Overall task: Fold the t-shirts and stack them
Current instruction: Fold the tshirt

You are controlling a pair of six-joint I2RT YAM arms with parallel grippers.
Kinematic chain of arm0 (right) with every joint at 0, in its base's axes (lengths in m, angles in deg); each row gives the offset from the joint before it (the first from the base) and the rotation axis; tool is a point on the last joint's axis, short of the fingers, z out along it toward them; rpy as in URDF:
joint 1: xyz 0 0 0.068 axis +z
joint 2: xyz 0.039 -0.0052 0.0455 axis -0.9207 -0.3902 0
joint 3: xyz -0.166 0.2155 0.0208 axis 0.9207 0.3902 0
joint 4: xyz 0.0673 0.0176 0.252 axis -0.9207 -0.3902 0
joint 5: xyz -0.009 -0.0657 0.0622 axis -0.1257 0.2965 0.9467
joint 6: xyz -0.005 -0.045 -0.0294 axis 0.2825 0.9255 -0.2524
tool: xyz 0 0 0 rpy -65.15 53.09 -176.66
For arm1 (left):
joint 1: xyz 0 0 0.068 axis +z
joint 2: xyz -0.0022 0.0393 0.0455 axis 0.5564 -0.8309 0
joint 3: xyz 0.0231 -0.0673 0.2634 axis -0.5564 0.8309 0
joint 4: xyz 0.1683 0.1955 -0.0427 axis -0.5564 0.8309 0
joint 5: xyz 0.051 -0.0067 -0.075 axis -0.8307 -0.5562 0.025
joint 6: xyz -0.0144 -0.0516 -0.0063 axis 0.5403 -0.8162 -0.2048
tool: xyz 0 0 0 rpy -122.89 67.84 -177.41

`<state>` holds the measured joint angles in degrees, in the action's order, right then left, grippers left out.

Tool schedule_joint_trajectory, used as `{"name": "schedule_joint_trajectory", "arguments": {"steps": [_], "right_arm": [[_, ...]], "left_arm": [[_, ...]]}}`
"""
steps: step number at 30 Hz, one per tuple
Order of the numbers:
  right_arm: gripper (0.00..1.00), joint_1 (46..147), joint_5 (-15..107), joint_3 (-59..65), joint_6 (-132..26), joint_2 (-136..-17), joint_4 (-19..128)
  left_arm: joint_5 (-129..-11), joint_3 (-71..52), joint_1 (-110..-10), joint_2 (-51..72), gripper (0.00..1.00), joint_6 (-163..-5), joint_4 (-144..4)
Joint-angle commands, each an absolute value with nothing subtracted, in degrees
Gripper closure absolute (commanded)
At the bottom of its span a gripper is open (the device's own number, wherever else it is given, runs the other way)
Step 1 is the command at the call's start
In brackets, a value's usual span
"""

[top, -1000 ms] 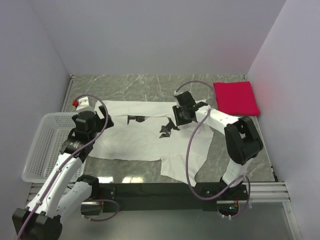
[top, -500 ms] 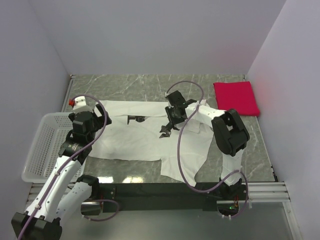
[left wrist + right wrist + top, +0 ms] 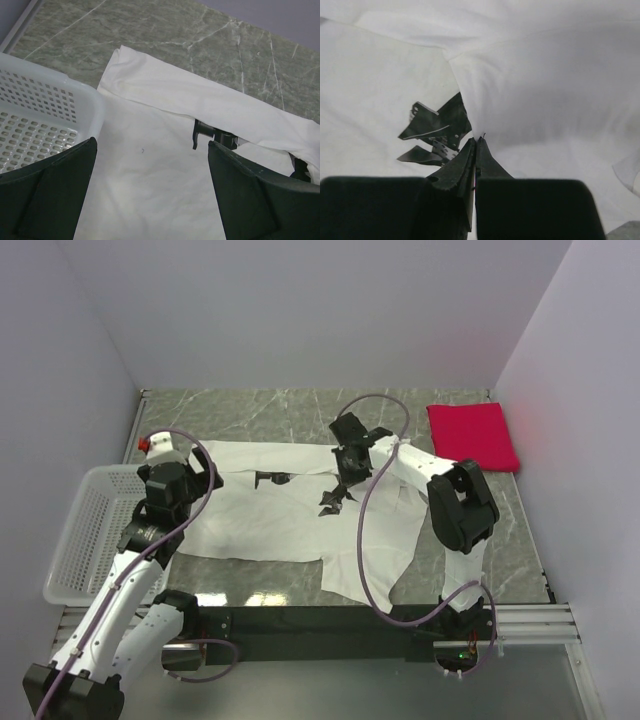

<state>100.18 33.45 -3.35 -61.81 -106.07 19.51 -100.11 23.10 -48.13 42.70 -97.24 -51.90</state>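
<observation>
White tee (image 3: 270, 520) flat outside mesh basket (image 3: 80, 540), just beside its R wall

**Left jaws spread wide, right jaws pressed together**

Seen from above, the left white-and-black jointed arm (image 3: 130, 570) rises from its base at 7 o'clock and leans toward 12 o'clock, ending at 9 o'clock of the scene. Its wrist is bent so the left gripper (image 3: 151, 145) faces 12 o'clock. The two dark flat fingers (image 3: 50, 200) of that gripper stand far apart, with nothing between them.

The right white-and-black jointed arm (image 3: 460, 510) climbs from 5 o'clock to a raised black elbow at 3 o'clock. Its pale forearm then stretches toward 10 o'clock and reaches the centre. The right gripper (image 3: 476, 145) points downward. Its dark tapered fingers (image 3: 455, 175) meet tip to tip, with no gap showing.
</observation>
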Motion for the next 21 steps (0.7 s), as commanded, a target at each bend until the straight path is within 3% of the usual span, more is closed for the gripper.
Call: {"name": "schedule_joint_trajectory", "arguments": {"steps": [1, 6, 8, 10, 14, 21], "right_arm": [[1.00, 100.9, 31.9, -9.1, -69.6, -103.8, 11.5], [0.95, 101.0, 33.8, -10.4, -74.9, -106.2, 9.0], [0.84, 101.1, 38.1, -9.9, -74.8, -106.4, 10.9], [0.80, 100.9, 40.9, -8.9, -73.8, -105.6, 12.7], [0.62, 96.7, 38.7, -5.8, -72.2, -99.6, 17.5], [0.59, 80.5, 39.9, -1.5, -70.2, -96.1, 26.6]], "left_arm": [[-100.1, 23.5, -48.0, 42.3, 0.02, -96.4, -54.0], [-100.0, 23.1, -48.0, 41.0, 0.02, -96.4, -53.6], [-99.7, 23.1, -48.0, 40.8, 0.02, -96.2, -53.6], [-99.3, 23.1, -48.0, 40.3, 0.02, -96.3, -53.6], [-98.6, 22.9, -48.0, 38.8, 0.02, -96.7, -53.4], [-92.8, 17.0, -47.9, 26.8, 0.02, -101.8, -53.6]]}}
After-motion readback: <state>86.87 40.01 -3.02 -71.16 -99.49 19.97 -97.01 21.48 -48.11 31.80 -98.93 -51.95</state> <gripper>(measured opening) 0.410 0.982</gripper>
